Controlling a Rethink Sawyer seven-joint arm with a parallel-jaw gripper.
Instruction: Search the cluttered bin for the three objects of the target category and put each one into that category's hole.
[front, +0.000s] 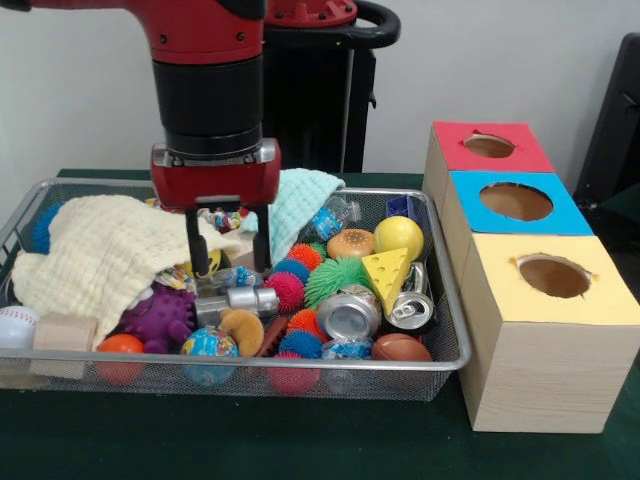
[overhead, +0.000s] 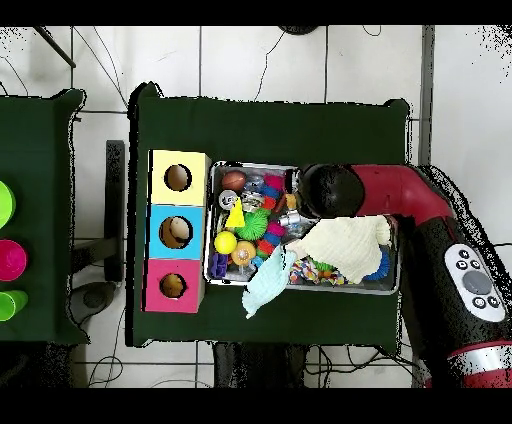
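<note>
The wire mesh bin (front: 300, 367) is full of clutter: spiky balls (front: 337, 277), crushed cans (front: 349, 314), a yellow cheese wedge (front: 388, 270), a toy burger (front: 351, 243), a yellow ball (front: 399, 236) and a purple toy (front: 160, 318). My gripper (front: 227, 268) hangs above the bin, left of centre. Its fingers (front: 191, 250) are spread open over a silver can (front: 240, 300) and hold nothing. The red-faced hole (front: 489, 146) is the farthest on the wooden boxes. In the overhead view the arm (overhead: 330, 190) hides the gripper above the bin (overhead: 213, 225), and the red hole (overhead: 172, 286) shows at the left.
A cream cloth (front: 100, 250) and a mint cloth (front: 300, 205) cover the bin's back left. A baseball (front: 16, 326), a wooden block (front: 64, 335) and a toy football (front: 400, 349) lie near the front. Blue (front: 516, 201) and yellow (front: 553, 276) holes sit nearer the camera.
</note>
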